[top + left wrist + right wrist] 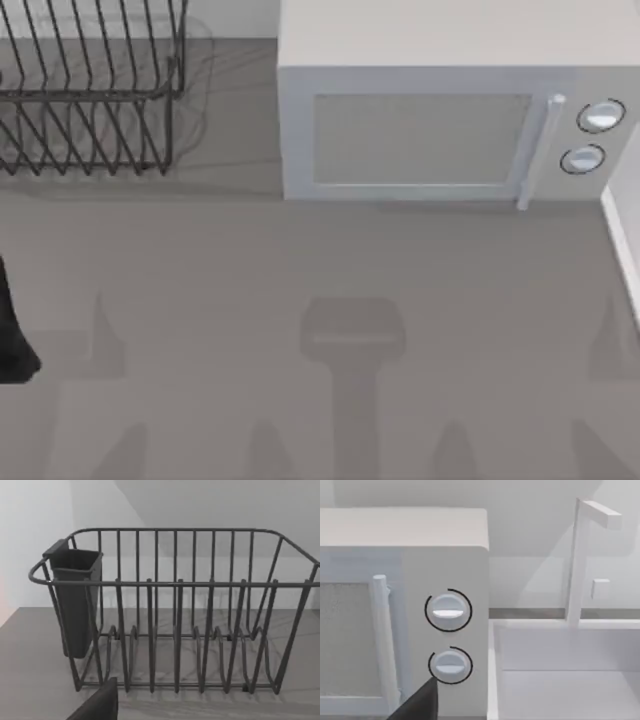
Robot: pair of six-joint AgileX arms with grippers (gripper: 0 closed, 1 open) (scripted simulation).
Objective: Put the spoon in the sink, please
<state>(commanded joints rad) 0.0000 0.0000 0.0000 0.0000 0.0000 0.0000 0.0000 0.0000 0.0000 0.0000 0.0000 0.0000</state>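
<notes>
you're at the start: no spoon lies on the grey bench point(300, 260). the white sink point(560, 680) sits right of the white microwave point(430, 120); search the dark wire rack point(175, 615) first. tool states: cannot tell.

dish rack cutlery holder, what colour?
Dark grey, matching the wire dish rack it hangs on. The cutlery holder shows best in the left wrist view.

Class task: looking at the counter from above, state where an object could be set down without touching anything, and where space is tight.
Free: the broad bare counter in front of the microwave and the dish rack, running to the sink edge at the right. Tight: the narrow strip between the dish rack and the microwave; the back row holds both.
</notes>
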